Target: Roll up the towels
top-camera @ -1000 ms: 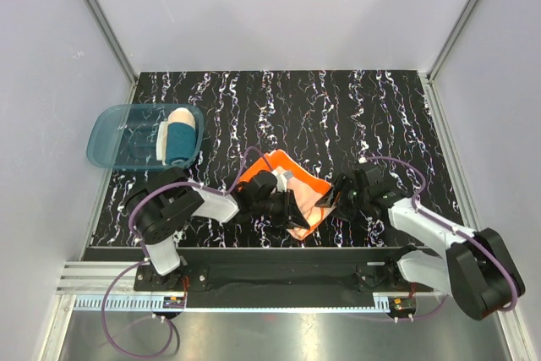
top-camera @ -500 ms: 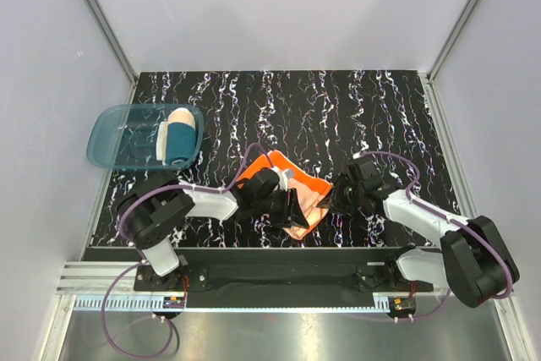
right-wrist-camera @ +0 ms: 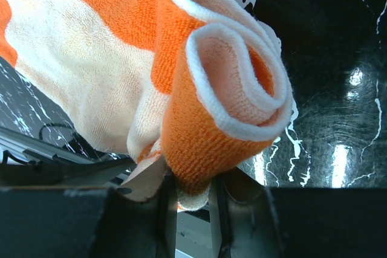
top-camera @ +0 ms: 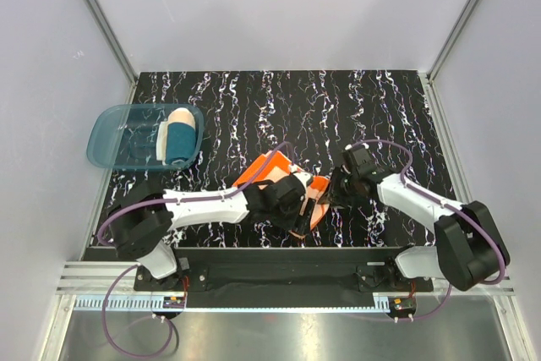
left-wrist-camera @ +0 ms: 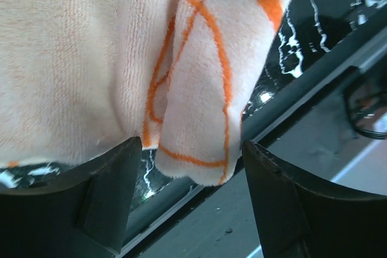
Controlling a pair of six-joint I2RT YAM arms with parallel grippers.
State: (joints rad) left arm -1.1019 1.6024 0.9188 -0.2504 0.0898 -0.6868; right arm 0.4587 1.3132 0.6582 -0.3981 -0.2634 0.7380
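1. The orange towel (top-camera: pixel 264 170) is lying bunched on the worktop (top-camera: pixel 355 107), close to its near edge and about midway between the side walls. One cream corner is hanging just beside that edge.
2. The worktop is stretching well beyond the towel toward the far wall, and also out to the right of the right arm.
3. The teal towel (top-camera: pixel 179 143) is sitting rolled in the tray (top-camera: pixel 103 143) at the left edge, well apart from both arms.
4. The left pincer (left-wrist-camera: pixel 190 161) is standing with its jaws apart, the cream corner dangling between them.
5. The right pincer (right-wrist-camera: pixel 192 200) is clamping the orange towel's rolled end.
6. Compared with a second ago, the left pincer has turned and its jaws are now parted. The right pincer, open then, is now gripping. The orange towel is looking about as wide as before, while the teal towel and tray are sitting unmoved.
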